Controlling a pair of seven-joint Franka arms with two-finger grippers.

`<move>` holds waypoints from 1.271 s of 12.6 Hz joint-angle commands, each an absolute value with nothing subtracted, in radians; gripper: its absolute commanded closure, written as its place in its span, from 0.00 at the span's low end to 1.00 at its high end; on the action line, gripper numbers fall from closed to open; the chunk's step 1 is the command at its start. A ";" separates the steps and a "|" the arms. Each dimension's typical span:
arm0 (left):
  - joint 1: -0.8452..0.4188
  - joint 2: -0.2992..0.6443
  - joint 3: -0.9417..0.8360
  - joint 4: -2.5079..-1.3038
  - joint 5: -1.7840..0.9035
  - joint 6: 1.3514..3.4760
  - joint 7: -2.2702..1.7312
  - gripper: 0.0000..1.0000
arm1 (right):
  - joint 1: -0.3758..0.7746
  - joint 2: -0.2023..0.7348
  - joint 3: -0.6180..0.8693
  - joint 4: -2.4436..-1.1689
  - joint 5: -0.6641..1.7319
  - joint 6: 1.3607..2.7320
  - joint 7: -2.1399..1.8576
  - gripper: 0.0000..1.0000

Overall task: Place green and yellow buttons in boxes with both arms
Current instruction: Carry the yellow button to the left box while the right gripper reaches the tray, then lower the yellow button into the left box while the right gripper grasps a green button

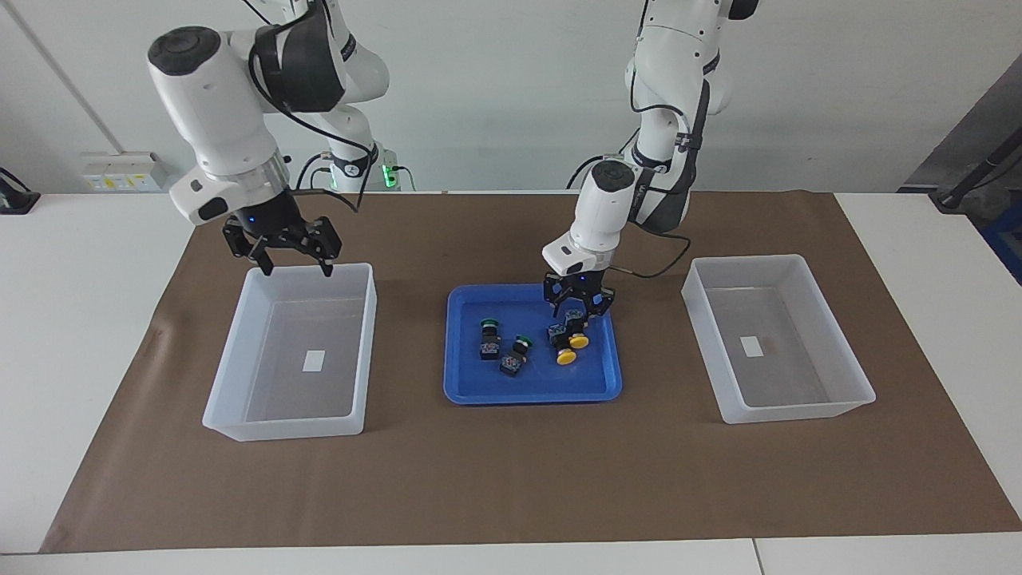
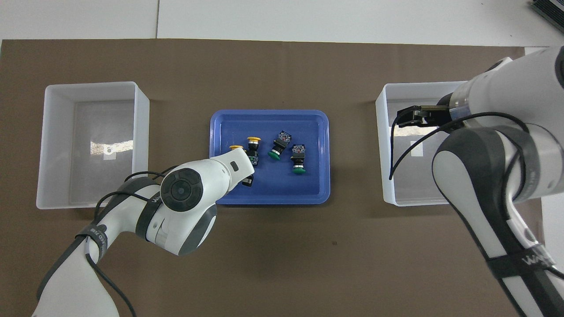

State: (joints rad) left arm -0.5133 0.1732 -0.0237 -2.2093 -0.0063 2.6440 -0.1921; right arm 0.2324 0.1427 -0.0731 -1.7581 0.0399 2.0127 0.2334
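Four buttons lie in the blue tray (image 1: 527,391): two green buttons (image 1: 489,325) (image 1: 522,344) and two yellow buttons (image 1: 579,342) (image 1: 567,357). The overhead view shows the green caps (image 2: 273,154) (image 2: 298,169) and the yellow caps (image 2: 254,139) (image 2: 236,147). My left gripper (image 1: 576,318) is low in the tray, open, with its fingers on either side of one yellow button's black body. In the overhead view its wrist hides the fingers. My right gripper (image 1: 297,270) (image 2: 403,118) is open and empty, raised over the box (image 1: 279,427) (image 2: 383,145) at the right arm's end, and is moving. Both boxes hold no buttons.
The second box (image 1: 798,411) (image 2: 44,145) stands at the left arm's end of the brown mat (image 1: 511,479). The tray (image 2: 317,132) lies between the two boxes. White tabletop surrounds the mat.
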 commanded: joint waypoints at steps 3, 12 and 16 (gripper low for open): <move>-0.376 0.054 -0.023 -2.087 -0.006 2.354 -0.039 1.00 | 0.395 0.236 -0.074 -1.779 0.061 2.158 0.382 0.00; -0.071 -0.008 -0.023 -2.025 -0.006 2.295 0.137 1.00 | 0.554 0.334 -0.074 -1.923 0.060 2.474 0.437 0.00; 0.001 0.021 -0.023 -2.045 -0.014 2.362 0.146 1.00 | 0.574 0.339 -0.074 -1.964 0.058 2.519 0.426 0.09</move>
State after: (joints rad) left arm -0.0340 0.0089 -0.0120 -2.0246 -0.0059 2.3111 0.1264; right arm 0.5738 0.3515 -0.0709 -1.9384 0.0459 2.4945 0.4419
